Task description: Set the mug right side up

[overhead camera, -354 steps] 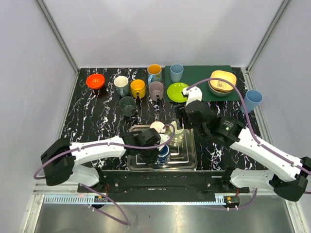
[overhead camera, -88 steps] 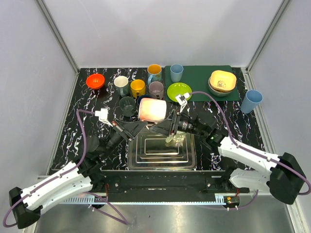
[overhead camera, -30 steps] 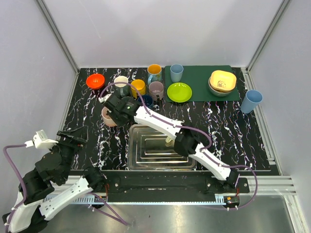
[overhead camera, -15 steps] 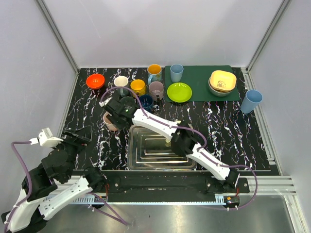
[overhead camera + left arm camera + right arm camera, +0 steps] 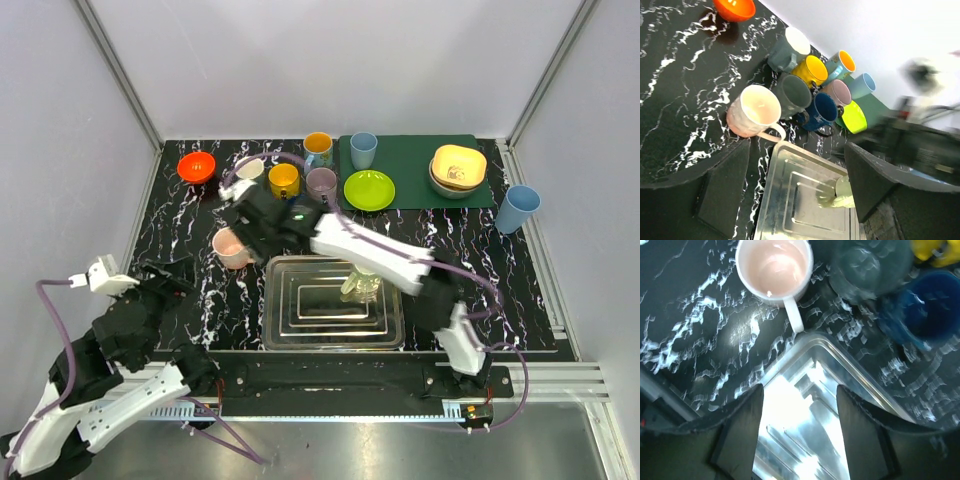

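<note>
Marbled black table (image 5: 175, 225), white walls (image 5: 330, 70), upright mug (image 5: 232, 247)

We saw a bench (image 5: 180, 240) with a glossy black surface veined in white, like polished stone, and it gave back the light in patches. The tray (image 5: 270, 310) was bare metal, smooth and mirror-bright on its stepped bottom. The pink mug (image 5: 774, 265) seemed to be glazed ceramic, shiny inside, with a slightly uneven outer wall. The green mat (image 5: 420, 160) looked matt. The fingers (image 5: 722, 187) of the left claw (image 5: 797, 160) and those of the right claw (image 5: 799, 395) were matt black plastic. The arm shells (image 5: 370, 255) were smooth white plastic with a mild shine.
</note>
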`<state>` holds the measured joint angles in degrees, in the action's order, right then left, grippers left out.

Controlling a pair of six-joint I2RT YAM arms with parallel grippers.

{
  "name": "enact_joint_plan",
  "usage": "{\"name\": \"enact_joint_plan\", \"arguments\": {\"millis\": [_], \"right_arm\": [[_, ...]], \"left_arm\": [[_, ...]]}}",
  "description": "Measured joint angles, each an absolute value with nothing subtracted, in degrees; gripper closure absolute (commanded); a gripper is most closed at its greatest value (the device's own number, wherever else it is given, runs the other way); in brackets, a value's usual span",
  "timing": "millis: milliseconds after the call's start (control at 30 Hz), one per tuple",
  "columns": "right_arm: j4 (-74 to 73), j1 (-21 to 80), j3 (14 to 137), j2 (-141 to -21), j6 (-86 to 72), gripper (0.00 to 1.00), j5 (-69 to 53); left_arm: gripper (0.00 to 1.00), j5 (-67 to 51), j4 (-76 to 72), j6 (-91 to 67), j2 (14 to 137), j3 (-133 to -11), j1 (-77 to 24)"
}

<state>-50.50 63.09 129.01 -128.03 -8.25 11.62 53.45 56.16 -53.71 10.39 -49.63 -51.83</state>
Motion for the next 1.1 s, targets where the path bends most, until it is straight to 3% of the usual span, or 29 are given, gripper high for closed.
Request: {"name": "enact_joint_plan", "arguments": {"millis": [167, 300, 400, 600, 867, 1100], "right_arm": [[-45.82, 63.31, 104.44, -95.70, -9.98, 0.30, 19.70], [-42.37, 61.54, 89.12, -74.08, -12.82, 0.30, 28.32], [-41.58, 59.09, 79.22, -65.10, -16.05, 0.30, 31.92], [-43.64, 57.56, 65.52, -60.27, -20.34, 0.30, 33.17], [-43.94, 57.36, 62.48, -53.45, -21.93, 0.29, 33.17], [-43.77, 57.36, 61.84, -51.42, -22.22, 0.29, 33.10]], "left_arm": [[0.20, 47.13, 47.75, -51.11, 16.25, -46.65, -51.79], [0.25, 34.92, 35.24, -47.16, 31.99, -41.50, -51.81], [0.27, 22.74, 26.28, -41.58, 48.10, -40.77, -52.45], [0.23, 8.16, 20.88, -28.14, 71.83, -46.59, -56.64], [0.16, 0.95, 20.86, -14.68, 85.69, -60.23, -57.06], [0.18, -3.03, 21.34, -9.15, 94.06, -64.60, -56.14]]}}
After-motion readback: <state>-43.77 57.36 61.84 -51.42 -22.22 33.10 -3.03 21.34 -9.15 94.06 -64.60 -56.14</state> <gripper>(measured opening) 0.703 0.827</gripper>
